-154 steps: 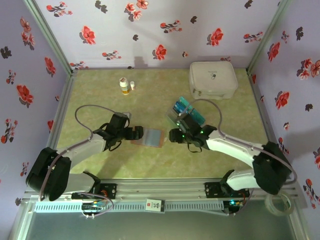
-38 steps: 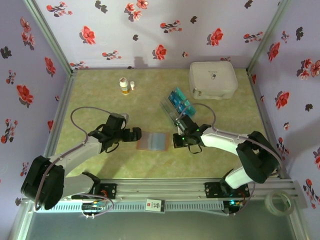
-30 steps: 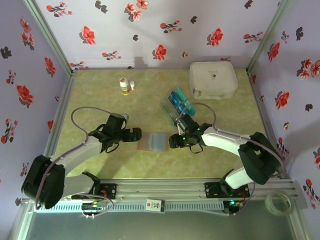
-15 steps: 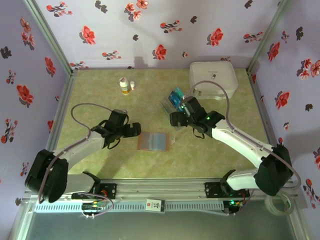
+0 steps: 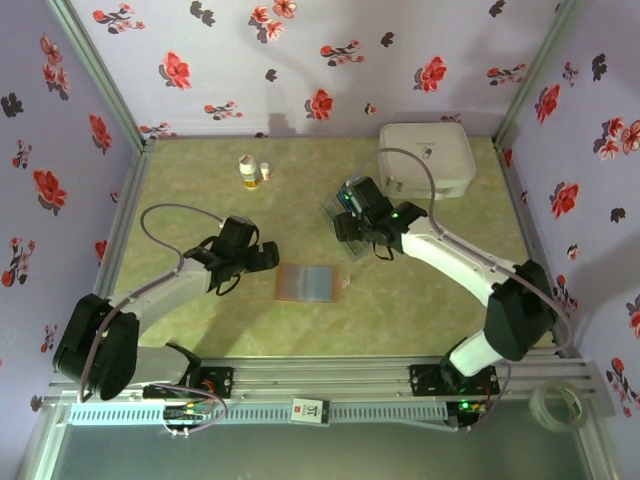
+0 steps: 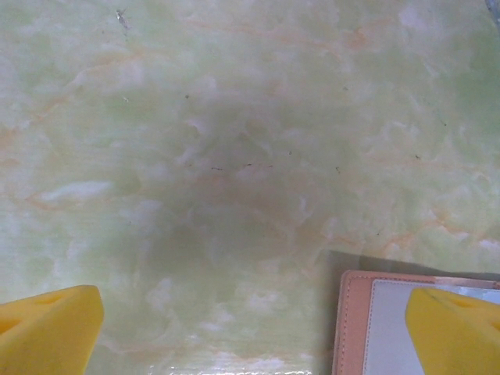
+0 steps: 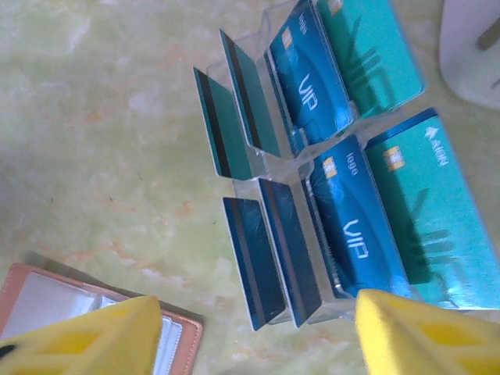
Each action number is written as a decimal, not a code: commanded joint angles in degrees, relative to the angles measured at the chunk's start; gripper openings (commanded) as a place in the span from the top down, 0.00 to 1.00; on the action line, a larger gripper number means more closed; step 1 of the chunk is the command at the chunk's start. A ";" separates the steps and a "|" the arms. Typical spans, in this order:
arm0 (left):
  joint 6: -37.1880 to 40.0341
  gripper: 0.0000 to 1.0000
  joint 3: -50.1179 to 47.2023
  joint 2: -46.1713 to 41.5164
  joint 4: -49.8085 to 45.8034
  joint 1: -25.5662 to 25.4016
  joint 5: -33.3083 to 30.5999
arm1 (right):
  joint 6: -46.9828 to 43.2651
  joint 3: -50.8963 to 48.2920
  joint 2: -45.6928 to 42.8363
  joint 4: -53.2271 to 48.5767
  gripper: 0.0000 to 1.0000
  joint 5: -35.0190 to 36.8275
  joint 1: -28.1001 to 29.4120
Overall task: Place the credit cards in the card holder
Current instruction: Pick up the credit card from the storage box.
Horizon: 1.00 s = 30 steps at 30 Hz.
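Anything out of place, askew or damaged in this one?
Nothing stands out: the blue-teal credit cards stand slotted in the clear plastic tray, and the pinkish-brown leather-like card holder lies flat on the green table.

ok so the holder (image 5: 305,283) lies flat on the table (image 5: 200,200), about mid-table and toward the front. The tray (image 5: 332,208) sits behind it, a bit to the right, and the cards (image 7: 305,86) stand in its slots, two rows of them. The case (image 5: 426,160) is further back and right of the tray, near the back right corner. Two bottles (image 5: 248,172) stand side by side at the back, left of centre, well apart from the rest.
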 commanded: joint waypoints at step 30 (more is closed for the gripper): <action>-0.12 0.00 -0.15 -1.75 0.82 0.45 3.15 | -8.65 14.94 21.48 -12.94 0.78 12.73 1.72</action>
